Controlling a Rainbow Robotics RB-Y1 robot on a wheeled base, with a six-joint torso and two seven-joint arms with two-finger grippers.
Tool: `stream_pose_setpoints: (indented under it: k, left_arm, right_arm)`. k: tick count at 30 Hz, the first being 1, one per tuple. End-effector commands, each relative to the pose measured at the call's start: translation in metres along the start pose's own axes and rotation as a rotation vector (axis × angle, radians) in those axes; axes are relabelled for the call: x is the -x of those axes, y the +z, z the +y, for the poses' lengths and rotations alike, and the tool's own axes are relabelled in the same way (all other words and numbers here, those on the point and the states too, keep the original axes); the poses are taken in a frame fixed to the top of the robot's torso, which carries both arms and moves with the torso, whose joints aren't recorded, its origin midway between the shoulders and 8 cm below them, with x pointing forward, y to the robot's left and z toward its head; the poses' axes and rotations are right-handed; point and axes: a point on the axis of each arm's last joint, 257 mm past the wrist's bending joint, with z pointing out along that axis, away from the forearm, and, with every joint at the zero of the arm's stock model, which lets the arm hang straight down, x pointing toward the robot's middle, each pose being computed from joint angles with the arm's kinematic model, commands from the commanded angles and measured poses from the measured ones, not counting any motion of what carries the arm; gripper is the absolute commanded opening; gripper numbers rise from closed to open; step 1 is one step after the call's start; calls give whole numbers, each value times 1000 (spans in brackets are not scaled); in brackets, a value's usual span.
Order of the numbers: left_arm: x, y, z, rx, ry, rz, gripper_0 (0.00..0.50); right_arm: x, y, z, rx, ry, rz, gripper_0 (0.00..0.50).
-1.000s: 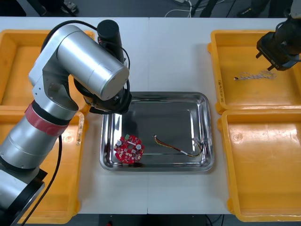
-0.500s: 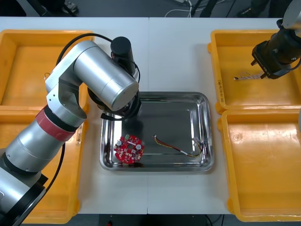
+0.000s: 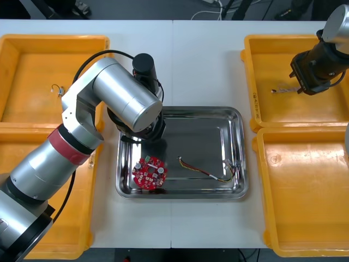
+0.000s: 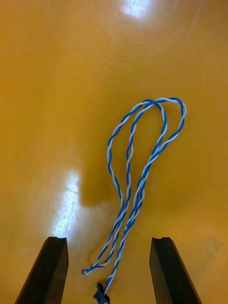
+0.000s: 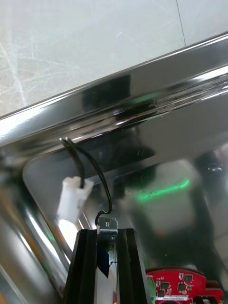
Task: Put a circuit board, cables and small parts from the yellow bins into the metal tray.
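My left gripper (image 5: 107, 233) is shut on a small metal part with black wires and a white plug (image 5: 73, 199). It holds the part just above the far left corner of the metal tray (image 3: 240, 143). A round red circuit board (image 3: 149, 172) and a red and yellow cable (image 3: 206, 171) lie in the tray. In the left wrist view the red circuit board (image 5: 183, 285) sits close beside my fingers. My right gripper (image 4: 108, 243) stands open low over a twisted blue and white cable (image 4: 137, 161) in the far right yellow bin (image 3: 256, 71). The cable's near end lies between the fingers.
A small cable piece (image 3: 54, 89) lies in the far left yellow bin (image 3: 11, 43). The near left bin (image 3: 82, 229) and the near right bin (image 3: 305, 191) flank the tray. My left arm (image 3: 117, 93) reaches across the far left bin's edge.
My left arm has moved down over the tray's far left corner. My right gripper has moved left and down over the blue and white cable.
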Motion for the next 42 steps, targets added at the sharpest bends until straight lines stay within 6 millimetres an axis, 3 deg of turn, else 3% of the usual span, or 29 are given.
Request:
stream_pose_setpoints:
  k: [1, 16, 19, 20, 21, 22, 23, 24, 38, 42]
  left_arm:
    - [1, 4, -19, -23, -65, -11, 0]
    - [-1, 16, -20, -27, -61, -6, 0]
    - [-2, 17, -21, -26, -58, -5, 21]
    - [-2, 17, -21, -26, -58, -5, 52]
    - [-2, 17, -22, -27, -57, -7, 151]
    - [-1, 17, -22, -29, -57, -9, 280]
    - [-1, 17, -23, -30, -55, -11, 351]
    - [-1, 17, -24, -31, -54, -13, 496]
    - [0, 17, -24, -31, -54, -17, 500]
    - [1, 13, -16, 3, -44, -21, 500]
  right_arm:
    - [-6, -14, 31, 57, 29, 6, 500]
    - [-16, -3, 23, 53, 93, 46, 500]
    - [-17, 0, 22, 57, 106, 51, 500]
    - [-17, 1, 22, 61, 108, 51, 500]
    - [-17, 3, 19, 58, 114, 52, 500]
    - [-17, 5, 19, 62, 115, 53, 500]
    - [-17, 5, 18, 62, 117, 52, 500]
    - [-17, 6, 18, 62, 118, 52, 500]
    - [-27, 19, 5, 39, 133, 64, 500]
    - [-32, 26, 0, 41, 140, 79, 500]
